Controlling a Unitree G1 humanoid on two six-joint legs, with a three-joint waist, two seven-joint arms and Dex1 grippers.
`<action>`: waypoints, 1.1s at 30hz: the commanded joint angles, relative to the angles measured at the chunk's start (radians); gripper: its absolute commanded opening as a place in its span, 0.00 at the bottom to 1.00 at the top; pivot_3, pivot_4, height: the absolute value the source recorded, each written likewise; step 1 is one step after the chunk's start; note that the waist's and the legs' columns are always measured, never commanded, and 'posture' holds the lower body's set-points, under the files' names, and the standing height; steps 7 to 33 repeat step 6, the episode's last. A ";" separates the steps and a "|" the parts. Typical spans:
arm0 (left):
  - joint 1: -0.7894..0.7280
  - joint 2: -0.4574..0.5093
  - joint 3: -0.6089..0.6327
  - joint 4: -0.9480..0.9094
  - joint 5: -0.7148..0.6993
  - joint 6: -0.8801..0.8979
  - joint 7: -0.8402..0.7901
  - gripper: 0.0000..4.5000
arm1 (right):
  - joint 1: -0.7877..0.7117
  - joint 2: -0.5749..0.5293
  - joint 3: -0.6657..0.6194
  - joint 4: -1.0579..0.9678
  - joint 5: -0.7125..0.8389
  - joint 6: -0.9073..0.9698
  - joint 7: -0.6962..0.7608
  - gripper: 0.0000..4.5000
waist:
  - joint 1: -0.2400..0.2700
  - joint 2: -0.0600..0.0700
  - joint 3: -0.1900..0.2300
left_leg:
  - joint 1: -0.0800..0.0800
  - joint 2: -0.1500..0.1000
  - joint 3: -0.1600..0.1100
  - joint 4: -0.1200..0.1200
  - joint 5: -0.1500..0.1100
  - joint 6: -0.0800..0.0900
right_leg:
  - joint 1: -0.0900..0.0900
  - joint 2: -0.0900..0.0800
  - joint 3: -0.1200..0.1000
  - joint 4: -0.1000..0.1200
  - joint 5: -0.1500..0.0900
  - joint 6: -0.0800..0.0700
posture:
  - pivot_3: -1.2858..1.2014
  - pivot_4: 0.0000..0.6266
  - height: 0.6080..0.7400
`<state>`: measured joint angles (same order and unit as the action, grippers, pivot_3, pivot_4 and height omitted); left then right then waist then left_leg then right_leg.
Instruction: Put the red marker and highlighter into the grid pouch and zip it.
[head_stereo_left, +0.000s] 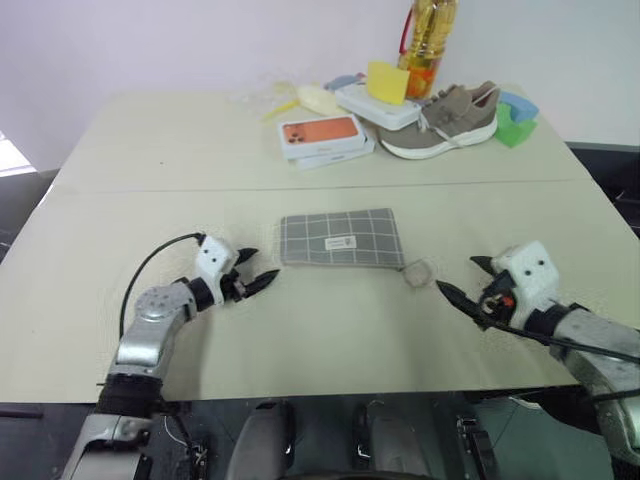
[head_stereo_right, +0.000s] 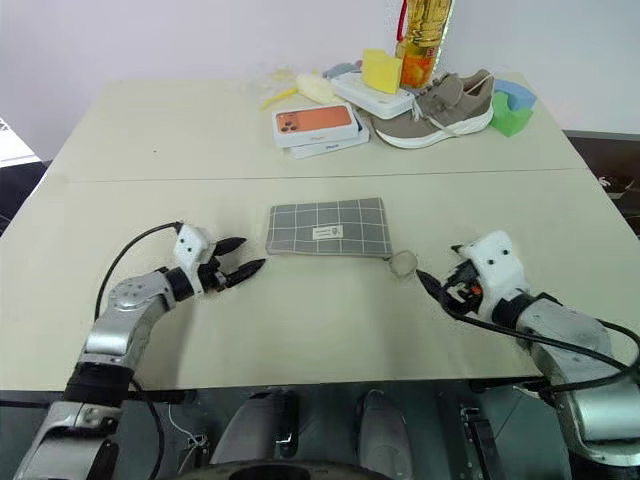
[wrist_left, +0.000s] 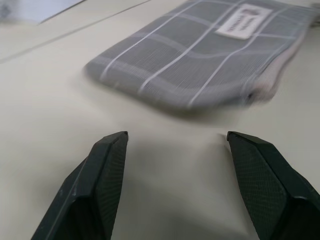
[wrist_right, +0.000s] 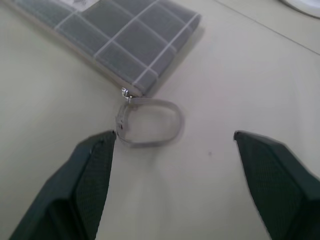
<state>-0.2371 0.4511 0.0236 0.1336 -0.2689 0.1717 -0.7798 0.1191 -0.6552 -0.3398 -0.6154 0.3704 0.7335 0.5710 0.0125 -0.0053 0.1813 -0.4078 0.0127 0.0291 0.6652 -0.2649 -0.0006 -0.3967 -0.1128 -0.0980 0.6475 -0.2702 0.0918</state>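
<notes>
The table (head_stereo_left: 150, 150) filled the frame, clutter along its top edge. At centre lay the grid pouch (head_stereo_left: 340, 238), flat, apparently zipped, its long axis across the frame and its wrist loop (head_stereo_left: 417, 270) trailing toward lower right. The left gripper (head_stereo_left: 252, 277), lower left, and right gripper (head_stereo_left: 463, 277), lower right, both stood wide and empty, apart from the pouch. The marker and highlighter could not be made out; if they lay outside, the closed pouch would have to be reopened.
</notes>
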 joint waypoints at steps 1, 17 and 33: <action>0.086 0.027 0.124 -0.065 -0.056 0.075 0.075 0.77 | 0.054 0.048 -0.137 0.068 0.065 -0.097 0.043 0.88 | -0.001 0.000 0.000 | 0.000 0.001 0.000 0.000 0.000 0.000 | 0.000 0.000 0.000 0.000 0.000 0.000 | 0.52 0.24 1.00; 0.173 0.047 0.180 -0.110 -0.054 0.103 0.128 0.77 | 0.070 0.076 -0.150 0.126 0.104 -0.180 0.091 0.88 | -0.005 0.002 -0.001 | 0.002 0.002 0.002 0.000 0.000 0.000 | 0.000 0.002 0.002 0.000 0.000 0.000 | 0.52 0.24 1.00; 0.173 0.047 0.180 -0.110 -0.054 0.103 0.128 0.77 | 0.070 0.076 -0.150 0.126 0.104 -0.180 0.091 0.88 | -0.005 0.002 -0.001 | 0.002 0.002 0.002 0.000 0.000 0.000 | 0.000 0.002 0.002 0.000 0.000 0.000 | 0.52 0.24 1.00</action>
